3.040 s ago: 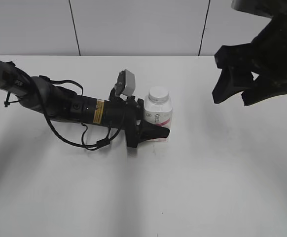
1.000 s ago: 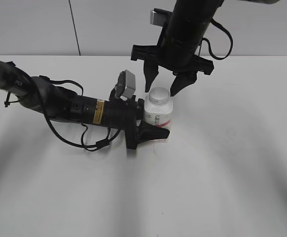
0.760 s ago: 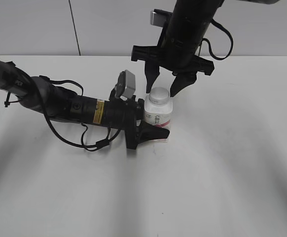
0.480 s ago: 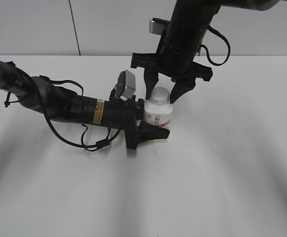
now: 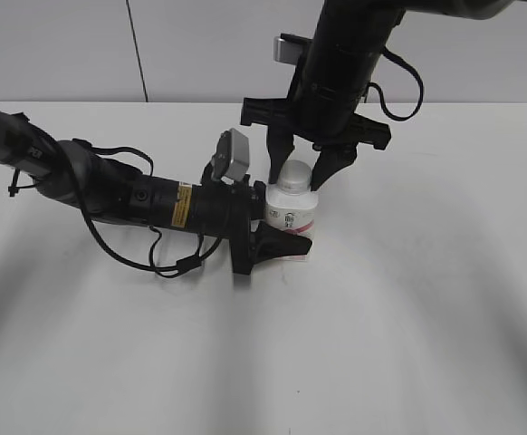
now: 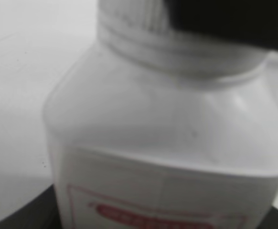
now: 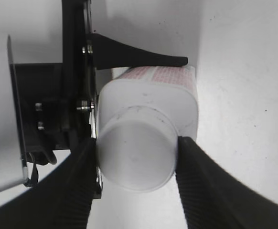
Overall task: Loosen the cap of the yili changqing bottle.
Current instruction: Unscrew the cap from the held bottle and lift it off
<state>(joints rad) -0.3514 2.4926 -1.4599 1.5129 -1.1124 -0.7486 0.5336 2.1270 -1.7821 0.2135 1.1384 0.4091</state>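
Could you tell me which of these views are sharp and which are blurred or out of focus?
Left wrist view: the bottle fills the frame, soft and out of focus. Right wrist view: the cap is sharp, with the right pincer dark. Exterior view: sharp and evenly lit.

From the exterior view we look down at a slant across the table (image 5: 408,344), taking in both arms from some way off. Our left wrist camera faces sideways, pressed so near the yili changqing bottle (image 6: 167,157) that it blurs. Our right wrist camera looks straight down, close above the cap (image 7: 136,148). All three views share the bottle and its cap.
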